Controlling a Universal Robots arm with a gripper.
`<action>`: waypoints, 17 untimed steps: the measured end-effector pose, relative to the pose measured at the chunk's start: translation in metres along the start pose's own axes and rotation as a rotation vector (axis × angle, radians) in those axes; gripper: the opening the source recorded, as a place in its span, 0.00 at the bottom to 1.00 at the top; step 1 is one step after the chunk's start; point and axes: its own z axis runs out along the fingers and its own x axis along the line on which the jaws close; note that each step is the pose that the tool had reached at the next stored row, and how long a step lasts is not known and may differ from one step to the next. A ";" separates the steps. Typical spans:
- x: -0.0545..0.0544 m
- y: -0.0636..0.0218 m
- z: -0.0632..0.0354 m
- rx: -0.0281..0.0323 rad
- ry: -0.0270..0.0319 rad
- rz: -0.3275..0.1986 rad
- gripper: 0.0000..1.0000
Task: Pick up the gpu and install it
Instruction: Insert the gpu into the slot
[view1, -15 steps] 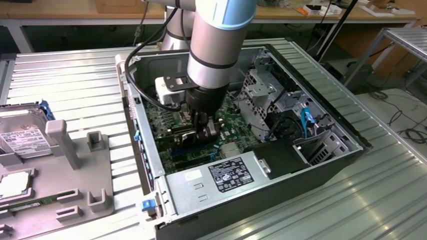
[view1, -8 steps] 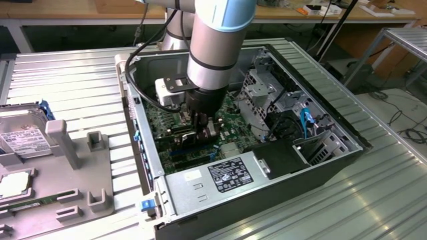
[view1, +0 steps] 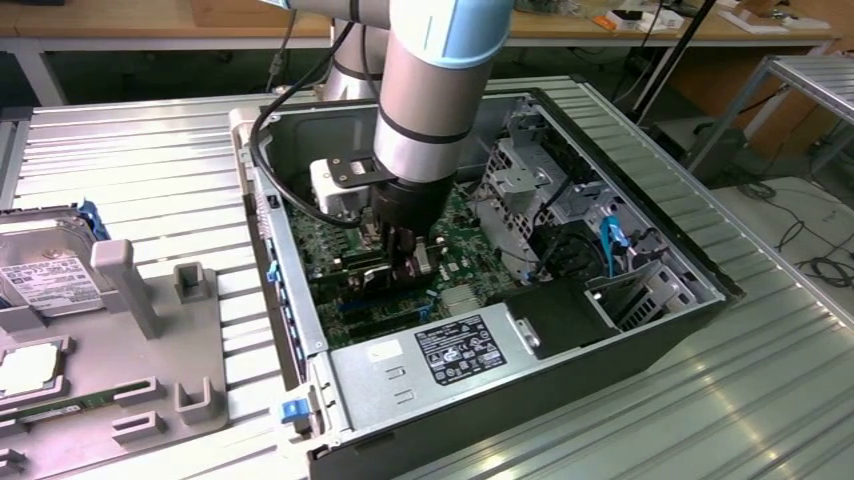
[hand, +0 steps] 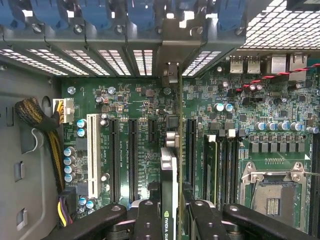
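Observation:
The gpu (hand: 169, 165) stands on edge over the green motherboard (hand: 135, 105), its silver bracket end reaching toward the slot openings in the case's rear wall. My gripper (hand: 170, 212) is shut on it, one black finger (hand: 147, 220) pressed against each side of the card. In the exterior view the gripper (view1: 398, 268) is lowered deep inside the open computer case (view1: 561, 330), with the dark card (view1: 363, 277) just above the motherboard. Whether the card's edge sits in a slot is hidden.
Black expansion slots and a white slot (hand: 92, 155) flank the card; the CPU socket (hand: 272, 192) and a cable bundle (hand: 40, 117) are nearby. In the case are the power supply (view1: 447, 345) and drive cage (view1: 534, 190). A hard drive (view1: 47, 275) and grey fixture (view1: 147, 300) lie at the exterior view's left.

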 end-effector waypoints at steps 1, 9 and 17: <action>0.000 0.0000 0.0000 0.0001 0.0000 0.000 0.27; -0.001 0.0005 -0.0158 -0.0008 0.0000 0.006 0.34; -0.001 0.0010 -0.0357 -0.0014 -0.0034 0.012 0.34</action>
